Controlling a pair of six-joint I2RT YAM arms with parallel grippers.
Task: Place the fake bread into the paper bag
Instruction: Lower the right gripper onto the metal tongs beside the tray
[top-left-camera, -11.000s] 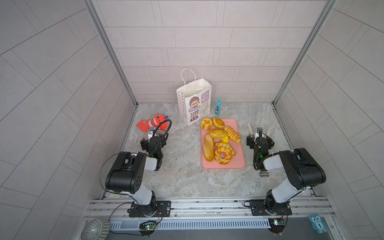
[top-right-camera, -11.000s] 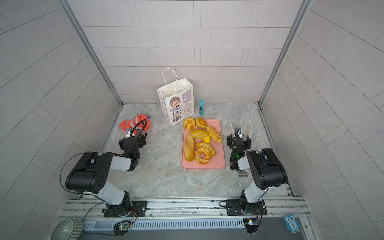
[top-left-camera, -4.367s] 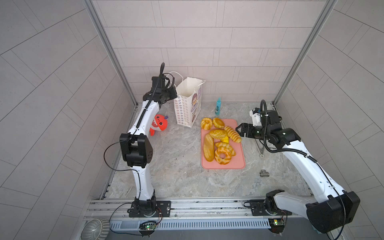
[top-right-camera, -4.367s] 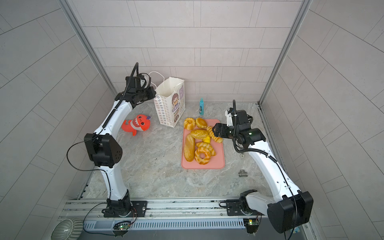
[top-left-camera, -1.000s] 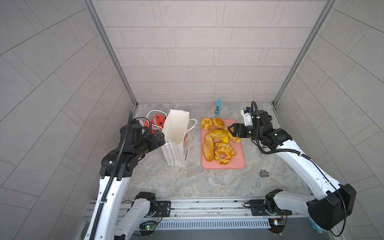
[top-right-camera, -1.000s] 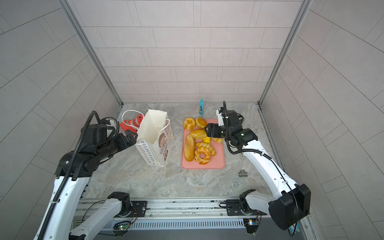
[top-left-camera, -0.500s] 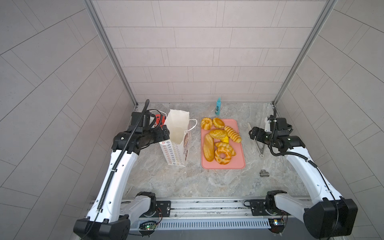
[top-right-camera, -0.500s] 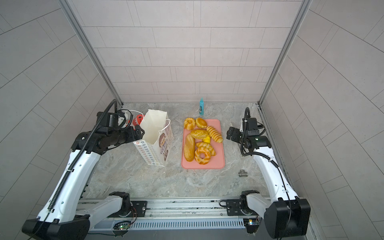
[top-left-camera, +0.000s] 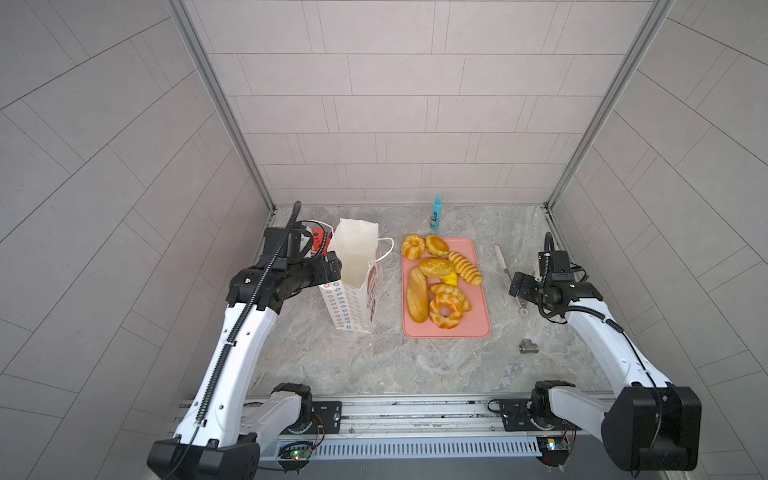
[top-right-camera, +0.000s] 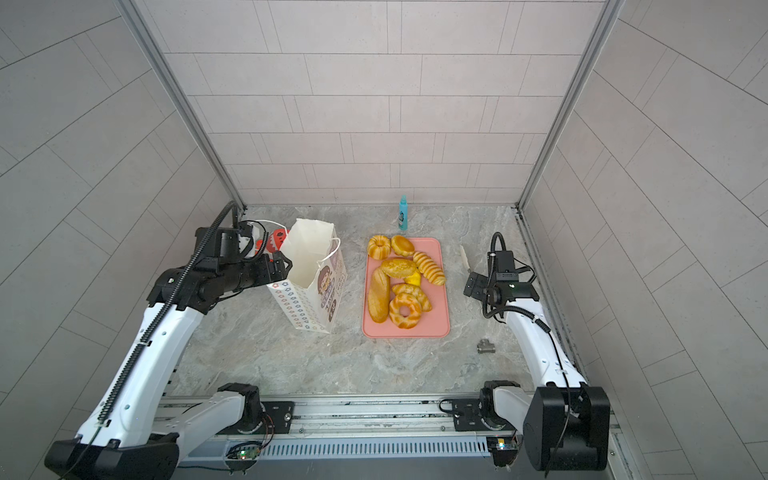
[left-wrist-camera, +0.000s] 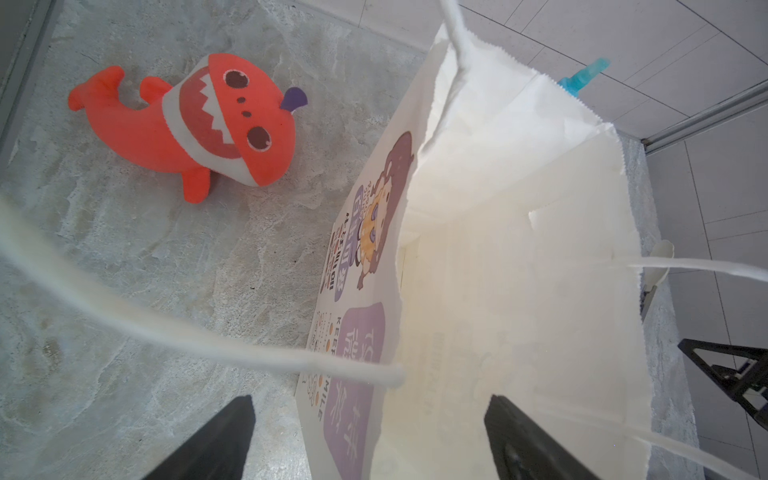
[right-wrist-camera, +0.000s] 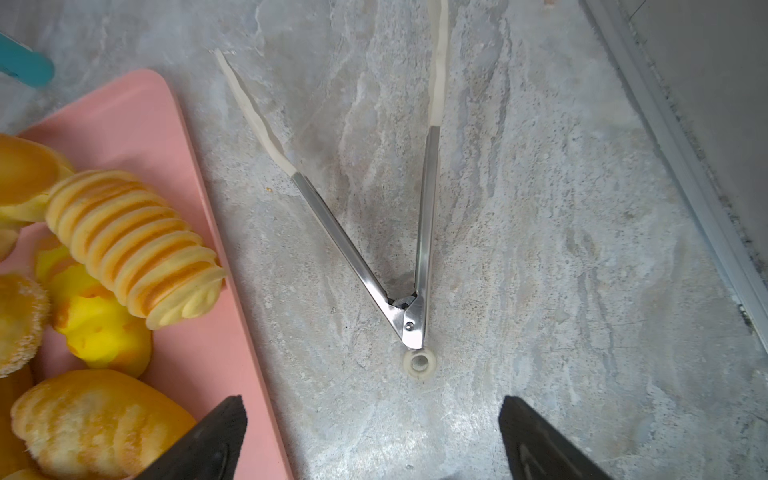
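The paper bag (top-left-camera: 353, 266) (top-right-camera: 309, 257) stands open on the table, left of a pink tray (top-left-camera: 476, 324). Several pieces of fake bread lie on the tray: a long loaf (top-left-camera: 417, 295), a braided ring (top-left-camera: 445, 311), a fluted ring (top-left-camera: 412, 246) and a striped roll (right-wrist-camera: 137, 253). My left gripper (top-left-camera: 332, 268) (left-wrist-camera: 370, 419) is open at the bag's left rim. The printed wall of the bag (left-wrist-camera: 519, 291) passes between its fingers, unpinched. My right gripper (top-left-camera: 517, 286) (right-wrist-camera: 374, 419) is open and empty, right of the tray, just behind the hinge end of the tongs (right-wrist-camera: 399, 291).
A red-orange shark toy (left-wrist-camera: 208, 124) lies behind the left gripper near the left wall. A blue bottle (top-left-camera: 436, 212) stands at the back. A small metal fitting (top-left-camera: 528, 346) lies in front of the right gripper. A cord handle (left-wrist-camera: 166, 328) hangs across the left wrist view.
The right gripper has pulled away from the bread on the tray to the right, over the tongs, and opened wider. The left arm has moved only a little while its gripper stays at the bag's rim.
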